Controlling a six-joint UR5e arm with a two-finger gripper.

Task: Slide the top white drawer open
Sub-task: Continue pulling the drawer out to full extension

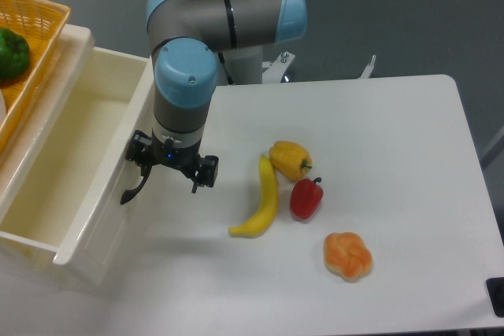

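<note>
Fingers (143,164) at handle (134,189) of drawer (87,210), open; best drawn straight out, level, away from banana (260,204).

White table (394,139), grey wall (394,13) behind, even light

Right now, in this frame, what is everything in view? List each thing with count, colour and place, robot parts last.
top white drawer: one, cream-white, left, pulled out, nothing visible inside
black handle: one, on the drawer front, at the gripper
wicker basket: one, yellow, upper left
green pepper: one, in the basket
banana: one, yellow, table centre
yellow pepper: one, right of the banana's top end
red pepper: one, below the yellow pepper
bread roll: one, orange, lower right
table: one, white
gripper: one, black, at the drawer front; fingers open
arm: one, grey and blue
</note>
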